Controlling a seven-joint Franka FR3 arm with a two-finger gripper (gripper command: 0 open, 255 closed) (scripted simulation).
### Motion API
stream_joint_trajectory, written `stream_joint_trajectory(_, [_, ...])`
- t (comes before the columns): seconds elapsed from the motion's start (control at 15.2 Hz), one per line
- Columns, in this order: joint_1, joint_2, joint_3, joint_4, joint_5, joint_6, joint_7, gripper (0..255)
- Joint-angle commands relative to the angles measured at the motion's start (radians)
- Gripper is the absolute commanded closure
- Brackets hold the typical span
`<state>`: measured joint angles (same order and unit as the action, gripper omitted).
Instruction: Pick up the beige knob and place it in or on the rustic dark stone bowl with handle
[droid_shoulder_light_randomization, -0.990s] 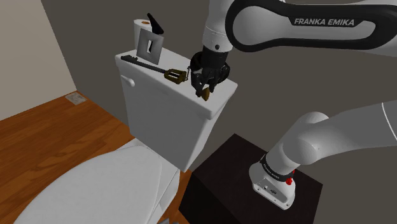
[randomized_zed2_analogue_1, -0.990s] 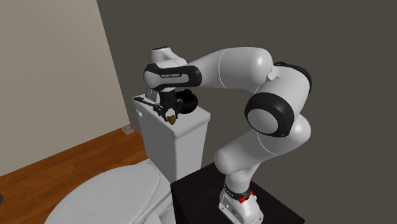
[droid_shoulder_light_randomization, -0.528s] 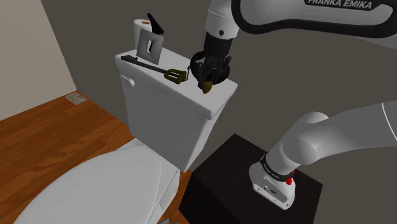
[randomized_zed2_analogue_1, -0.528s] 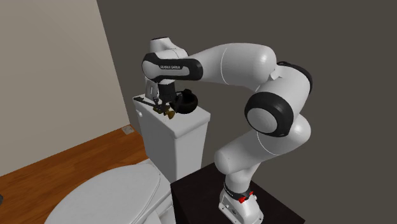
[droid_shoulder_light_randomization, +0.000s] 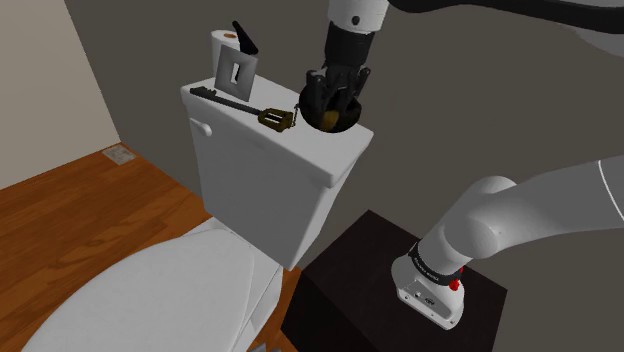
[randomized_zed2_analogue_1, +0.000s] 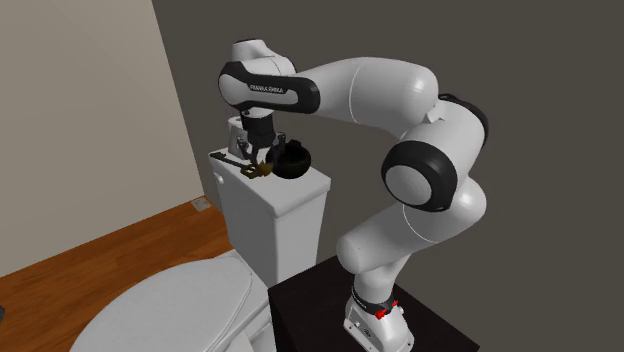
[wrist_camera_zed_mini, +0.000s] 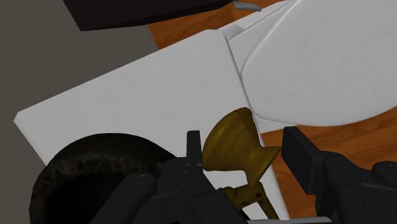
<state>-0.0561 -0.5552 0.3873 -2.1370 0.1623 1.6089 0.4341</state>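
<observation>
The white toilet tank (droid_shoulder_light_randomization: 255, 175) stands beneath the gripper (wrist_camera_zed_mini: 245, 141), its flat lid under the fingertips. On that lid, just beside one finger, sits the dark, rough bowl (wrist_camera_zed_mini: 76, 175). The gripper is clenched on the brassy beige knob (wrist_camera_zed_mini: 233, 146), flared head pointing outward past the fingertips, close beside the bowl.

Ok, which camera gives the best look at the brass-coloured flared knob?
The wrist view: the brass-coloured flared knob sits large and close, clasped in the black tool. The shoulder and second exterior views each show it as a small brownish speck at the tool's tip.
</observation>
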Motion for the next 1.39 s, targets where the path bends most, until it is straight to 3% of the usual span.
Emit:
stream_joint_trajectory(0.0, [-0.003, 0.003, -0.006, 0.028, -0.004, -0.026, -0.003, 255])
stream_joint_trajectory(0.99, [-0.019, 0.068, -0.016, 0.274, -0.028, -0.209, 0.009, 255])
stream_joint_trajectory(1.32, [-0.057, 0.133, -0.088, 0.32, -0.079, -0.199, -0.095, 255])
